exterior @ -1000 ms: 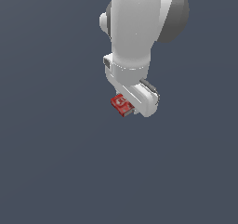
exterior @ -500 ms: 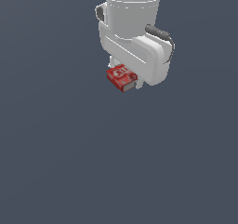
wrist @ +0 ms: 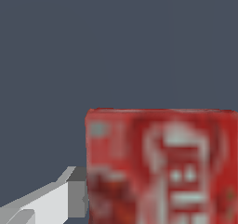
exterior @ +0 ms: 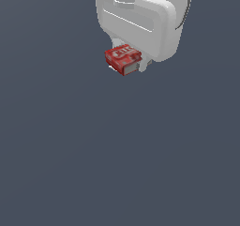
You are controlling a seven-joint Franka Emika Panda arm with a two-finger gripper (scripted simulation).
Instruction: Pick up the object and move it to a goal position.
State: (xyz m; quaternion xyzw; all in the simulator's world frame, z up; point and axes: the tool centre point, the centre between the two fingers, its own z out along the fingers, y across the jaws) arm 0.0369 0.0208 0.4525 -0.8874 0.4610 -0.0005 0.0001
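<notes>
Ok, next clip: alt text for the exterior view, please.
A small red rectangular box with white lettering sits at the lower end of a bulky white robot gripper near the top of the frame. The gripper's fingers show below its body. The rest of the picture is a plain dark grey-blue background.

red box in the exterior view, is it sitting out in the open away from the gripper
No, the red box is tucked right under the white gripper, partly covered by it.

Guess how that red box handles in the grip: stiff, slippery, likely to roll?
The red box looks stiff: its edges stay straight in the wrist view. Flat faces suggest it won't roll. Probably light for its size, being narrower than the gripper. Slipperiness can't be judged.
</notes>
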